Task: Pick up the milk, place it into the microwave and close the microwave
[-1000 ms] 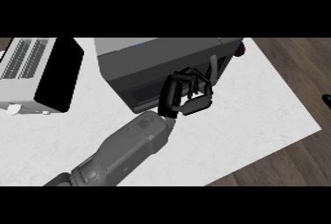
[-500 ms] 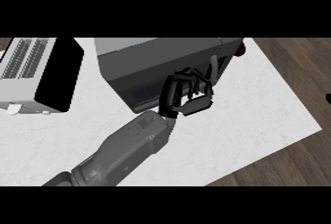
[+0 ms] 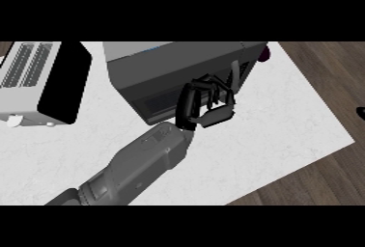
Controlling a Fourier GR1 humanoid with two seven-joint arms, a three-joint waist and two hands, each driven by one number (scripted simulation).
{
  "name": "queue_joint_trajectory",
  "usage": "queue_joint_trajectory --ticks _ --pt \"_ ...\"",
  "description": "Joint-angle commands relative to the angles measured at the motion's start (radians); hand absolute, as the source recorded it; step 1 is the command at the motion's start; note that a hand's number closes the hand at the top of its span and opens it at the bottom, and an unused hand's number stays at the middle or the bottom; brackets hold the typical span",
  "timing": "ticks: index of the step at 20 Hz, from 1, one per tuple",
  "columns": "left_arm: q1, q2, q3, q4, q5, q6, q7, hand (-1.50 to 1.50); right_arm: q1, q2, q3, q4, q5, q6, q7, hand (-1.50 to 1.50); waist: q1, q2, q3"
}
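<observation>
Presumably on the white counter, shut inside the grey microwave: no milk carton visible anywhere. Left hand against the door front, curled, holding nothing. Right hand barely showing at the edge, unreadable. Likely light, stiff, slightly crushable; best gripped round its sides.

Kitchen, white marbled tabletop, dark grey microwave on it, white toaster beside, wood floor.
</observation>
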Motion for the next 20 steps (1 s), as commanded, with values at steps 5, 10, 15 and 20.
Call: queue_joint_trajectory --ticks 5,10,15,20 --pt "-0.07 0.0 0.024 0.09 0.038 -0.025 0.024 1.5 -0.007 -0.034 -0.022 0.005 -0.037 0.015 0.017 -1.5 -0.01 0.015 -0.001" --pt "-0.069 0.0 0.015 0.092 0.054 -0.017 0.01 1.5 -0.013 -0.047 -0.022 0.006 -0.06 0.031 0.022 -1.5 -0.013 0.015 0.0" --pt "-0.099 0.0 -0.051 0.139 0.026 -0.008 0.041 1.5 -0.031 -0.048 -0.011 0.0 -0.11 0.045 0.022 -1.5 -0.003 0.008 0.004" --pt "-0.081 0.0 -0.065 0.18 0.05 0.047 0.08 1.5 -0.034 -0.075 -0.004 -0.016 -0.144 0.073 0.038 -1.5 0.011 0.007 0.002"
